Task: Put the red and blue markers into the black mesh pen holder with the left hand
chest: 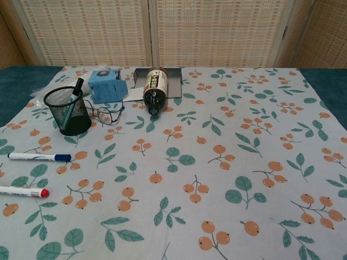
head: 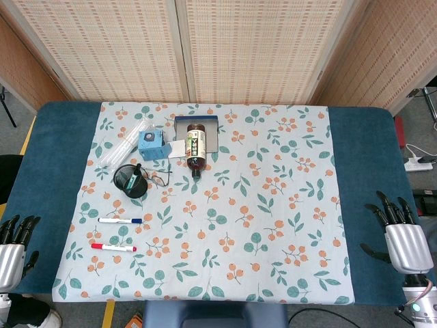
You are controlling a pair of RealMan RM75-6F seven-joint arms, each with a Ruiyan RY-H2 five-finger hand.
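Nearest us, the red-capped white marker [chest: 21, 191] is lying well short of the black mesh pen holder [chest: 68, 111], and the empty, spread-fingered left hand [head: 13, 246] is hovering off to the side, clear of both it and that light holder.

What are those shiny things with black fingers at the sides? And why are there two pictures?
Those are a robot's two hands: its left hand and right hand. Both hover open at the table's edges, holding nothing. One picture looks down from the robot's head, the other looks forward from its chest. On the flowery cloth lie a blue marker and a red marker. Behind them stands a black mesh pen holder with something already in it, a blue box and a brown bottle lying down.
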